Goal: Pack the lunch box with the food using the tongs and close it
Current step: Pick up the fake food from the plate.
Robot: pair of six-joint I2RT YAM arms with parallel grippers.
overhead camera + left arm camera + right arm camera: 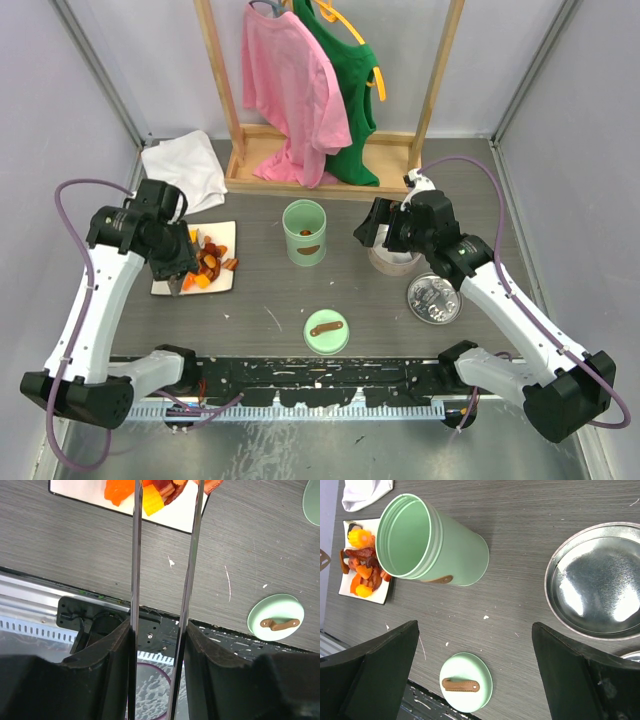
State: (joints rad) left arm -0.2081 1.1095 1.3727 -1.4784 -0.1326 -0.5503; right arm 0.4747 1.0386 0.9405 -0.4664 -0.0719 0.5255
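Downward: left pincer (pixel 174 268), tongs (pixel 136 555) over food (pixel 212 263)

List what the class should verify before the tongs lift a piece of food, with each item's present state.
1. Left gripper clamping the thin dark-grey metal tongs: ok.
2. Tong arms flanking an orange food piece on the white square plate: ok.
3. Piece pinched: cannot tell.
4. Pale green cylindrical lunch box upright, open: ok.
5. Round green lid lying apart from it: ok.
6. Right gripper open, empty: ok.

Polished metal, matt woodgrain
The tongs (pixel 191 555) and bowl (pixel 600 580) gleam smooth; the table (pixel 530 510) is matt, finely grained grey.
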